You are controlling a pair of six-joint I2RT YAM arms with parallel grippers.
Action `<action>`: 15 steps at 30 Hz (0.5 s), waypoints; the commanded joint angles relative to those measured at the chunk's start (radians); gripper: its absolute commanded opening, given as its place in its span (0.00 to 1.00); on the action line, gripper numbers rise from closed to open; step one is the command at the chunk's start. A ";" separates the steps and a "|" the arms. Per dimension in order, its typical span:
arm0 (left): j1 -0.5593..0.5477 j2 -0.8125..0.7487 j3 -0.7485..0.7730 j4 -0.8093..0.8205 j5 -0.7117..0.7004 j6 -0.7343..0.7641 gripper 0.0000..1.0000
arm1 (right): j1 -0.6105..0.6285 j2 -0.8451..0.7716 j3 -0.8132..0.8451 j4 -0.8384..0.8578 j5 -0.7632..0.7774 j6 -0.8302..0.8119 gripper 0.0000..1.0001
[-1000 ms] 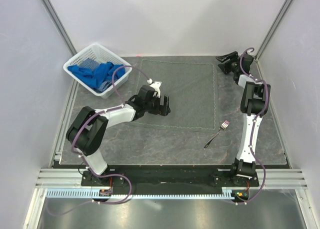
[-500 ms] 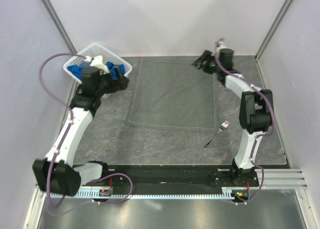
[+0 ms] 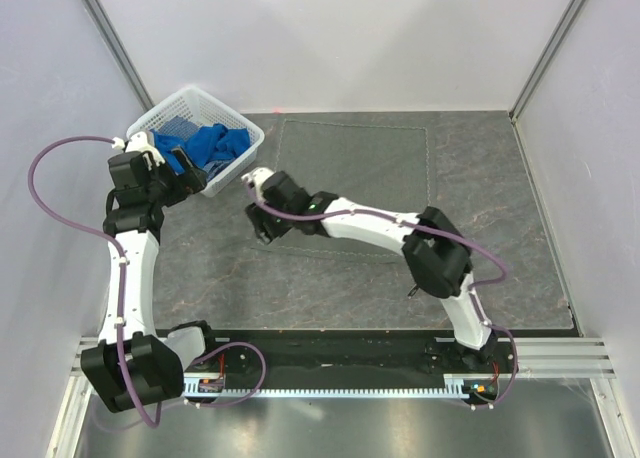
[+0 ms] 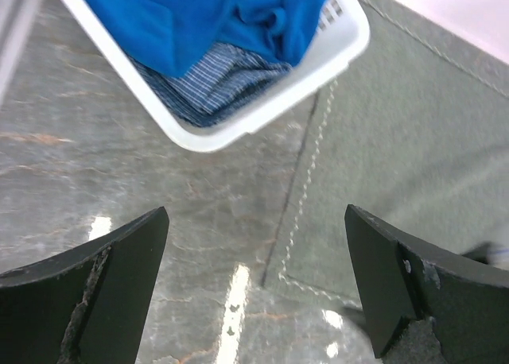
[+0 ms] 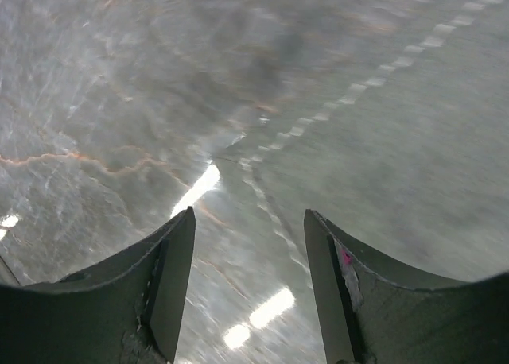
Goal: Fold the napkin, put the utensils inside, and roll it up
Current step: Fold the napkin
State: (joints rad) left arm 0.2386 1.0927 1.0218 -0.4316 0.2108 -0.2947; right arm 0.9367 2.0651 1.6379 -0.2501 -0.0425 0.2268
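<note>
Lying flat: rectangular, pale-stitched grey napkin (image 3: 360, 173) on marbled stone-look tabletop (image 3: 500, 198).

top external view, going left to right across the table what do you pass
white basket → right claw, at the napkin's near left corner → napkin

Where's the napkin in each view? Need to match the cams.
Top external: napkin at centre, right arm lying across its near edge.
Left wrist: napkin on the right side.
Right wrist: napkin on the right side.
Shared landmark: its stitched hem.
</note>
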 commanded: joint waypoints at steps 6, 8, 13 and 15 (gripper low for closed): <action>0.001 -0.042 -0.022 0.002 0.073 0.045 1.00 | 0.126 0.219 0.284 -0.161 0.194 -0.130 0.61; 0.001 -0.045 -0.023 0.001 0.075 0.045 1.00 | 0.132 0.237 0.304 -0.172 0.194 -0.142 0.59; 0.001 -0.044 -0.026 0.001 0.088 0.043 1.00 | 0.152 0.279 0.333 -0.172 0.210 -0.164 0.56; 0.001 -0.044 -0.026 0.002 0.091 0.042 1.00 | 0.155 0.296 0.342 -0.175 0.210 -0.173 0.55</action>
State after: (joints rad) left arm 0.2379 1.0664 0.9970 -0.4404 0.2722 -0.2901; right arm 1.0801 2.3310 1.9205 -0.4103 0.1291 0.0914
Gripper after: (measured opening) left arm 0.995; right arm 0.561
